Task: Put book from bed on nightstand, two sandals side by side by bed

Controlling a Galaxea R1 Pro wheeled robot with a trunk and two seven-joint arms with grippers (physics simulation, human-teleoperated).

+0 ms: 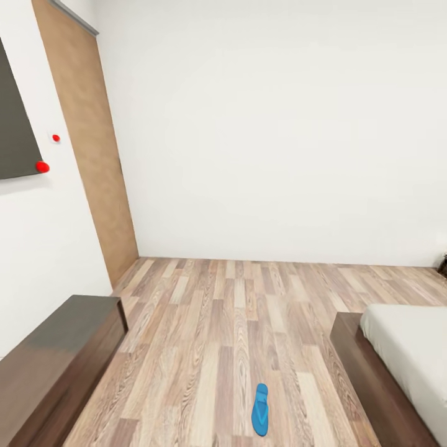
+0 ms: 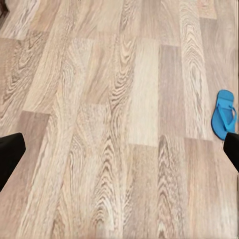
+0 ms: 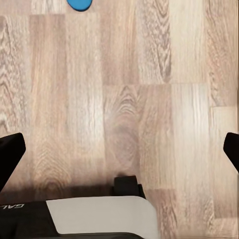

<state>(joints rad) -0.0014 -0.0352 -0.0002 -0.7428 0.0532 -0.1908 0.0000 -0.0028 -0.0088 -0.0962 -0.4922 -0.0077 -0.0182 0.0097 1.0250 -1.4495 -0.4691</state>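
One bright blue sandal [image 1: 260, 409] lies flat on the wood-plank floor, just left of the bed's dark wooden frame [image 1: 366, 375]. The pale grey mattress [image 1: 416, 354] shows at the lower right of the head view. The same sandal [image 2: 223, 114] appears in the left wrist view, near that gripper's black fingertip [image 2: 232, 149]. A sliver of blue sandal [image 3: 79, 4] shows at the edge of the right wrist view. My left gripper [image 2: 119, 154] and right gripper [image 3: 119, 154] both hang open over bare floor, holding nothing. The book is out of view.
A long low dark brown bench [image 1: 56, 366] runs along the left wall. A brown door panel [image 1: 93, 149] stands in the far left corner. My own base [image 3: 94, 219] shows in the right wrist view. Open floor lies between bench and bed.
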